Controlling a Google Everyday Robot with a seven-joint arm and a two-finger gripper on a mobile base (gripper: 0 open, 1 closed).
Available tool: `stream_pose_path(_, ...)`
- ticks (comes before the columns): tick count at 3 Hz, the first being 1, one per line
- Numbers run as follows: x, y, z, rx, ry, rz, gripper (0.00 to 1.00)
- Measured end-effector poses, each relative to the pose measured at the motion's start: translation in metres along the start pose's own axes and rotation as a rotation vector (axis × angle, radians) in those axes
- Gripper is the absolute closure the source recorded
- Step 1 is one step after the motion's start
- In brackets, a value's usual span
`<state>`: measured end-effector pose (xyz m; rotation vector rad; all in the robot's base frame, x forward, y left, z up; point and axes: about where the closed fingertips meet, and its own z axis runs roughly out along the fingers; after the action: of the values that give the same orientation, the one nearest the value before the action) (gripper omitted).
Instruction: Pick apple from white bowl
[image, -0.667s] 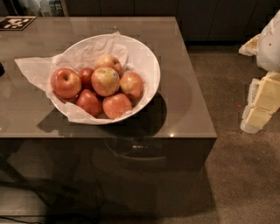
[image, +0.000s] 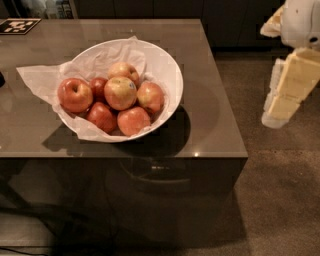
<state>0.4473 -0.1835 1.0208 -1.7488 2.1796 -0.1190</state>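
Observation:
The white bowl (image: 167, 62), lined with crumpled white paper, sits on the brown table (image: 215, 120) left of centre. It holds several apples. The apple (image: 120, 93), yellowish-green with an orange-red blush and a small dark sticker, lies on top in the middle of the pile. An evenly red large apple (image: 75, 94) lies at the left, and a small dark red apple (image: 98, 86) sits between them. My gripper (image: 280, 107), cream-coloured, hangs at the far right, beyond the table's right edge and well away from the bowl, holding nothing.
The paper liner (image: 37, 75) spills over the bowl's left rim onto the table. A black-and-white marker tag (image: 19, 26) lies at the table's back left corner. Dark cabinets stand behind the table. Brown carpet (image: 280, 190) lies under my gripper.
My gripper has moved up and a little to the left, toward the table. The bowl and apples have not moved.

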Motion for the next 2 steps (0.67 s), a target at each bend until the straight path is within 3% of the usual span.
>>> stream_pose_path(2,-0.093,-0.025,-0.011,-0.006,-0.054,-0.114,0.00)
